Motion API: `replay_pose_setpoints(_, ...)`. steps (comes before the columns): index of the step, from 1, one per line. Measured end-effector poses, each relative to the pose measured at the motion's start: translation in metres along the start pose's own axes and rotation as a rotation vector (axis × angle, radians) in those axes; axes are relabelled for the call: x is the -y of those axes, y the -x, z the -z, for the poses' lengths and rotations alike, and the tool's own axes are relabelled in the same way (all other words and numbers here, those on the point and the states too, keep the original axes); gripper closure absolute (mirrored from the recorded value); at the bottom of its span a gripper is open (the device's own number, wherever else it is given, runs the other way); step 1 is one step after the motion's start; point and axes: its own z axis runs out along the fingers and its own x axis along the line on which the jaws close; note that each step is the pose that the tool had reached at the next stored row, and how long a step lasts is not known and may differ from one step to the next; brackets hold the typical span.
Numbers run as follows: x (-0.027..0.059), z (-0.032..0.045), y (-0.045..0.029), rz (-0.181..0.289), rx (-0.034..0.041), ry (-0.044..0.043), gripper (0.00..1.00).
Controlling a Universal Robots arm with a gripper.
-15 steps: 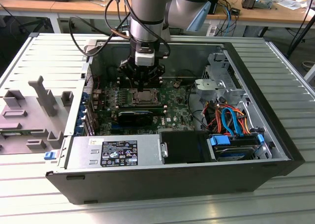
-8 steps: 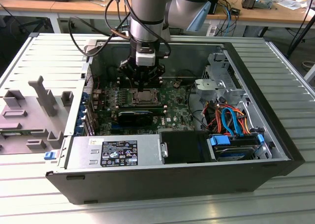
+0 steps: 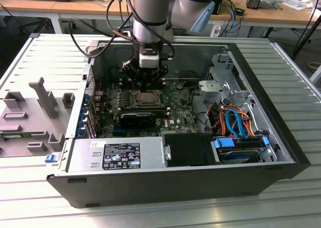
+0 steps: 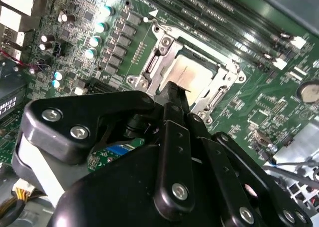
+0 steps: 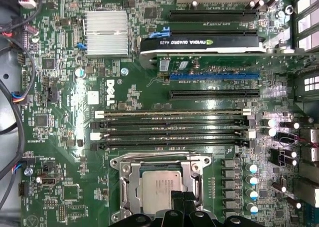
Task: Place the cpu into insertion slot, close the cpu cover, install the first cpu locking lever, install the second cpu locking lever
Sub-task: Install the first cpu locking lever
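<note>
exterior view: my gripper (image 3: 146,91) hangs just over the insertion slot (image 3: 146,98) inside the open computer case (image 3: 281,133). second wrist view: fingertips (image 4: 172,90) meet at the cpu (image 4: 192,73) edge, jaws look closed together. first wrist view: cpu (image 5: 160,186) sits in the slot, cpu cover (image 5: 160,163) framing it.

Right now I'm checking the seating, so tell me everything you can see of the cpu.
The cpu is a small flat square chip with a dull silver-grey metal top. It lies flat in the insertion slot, framed by the silver metal cover. The gripper has its black fingertips right at the chip's edge; actual contact can't be confirmed.
</note>
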Motion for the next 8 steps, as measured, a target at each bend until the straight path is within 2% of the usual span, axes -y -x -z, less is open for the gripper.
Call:
replay_pose_setpoints(4, 0.0, 0.0, 0.0, 0.038, 0.0006, -0.0068, 0.89)
replay_pose_setpoints(8, 0.0, 0.0, -0.0001, 0.075, 0.0011, -0.0221, 0.89)
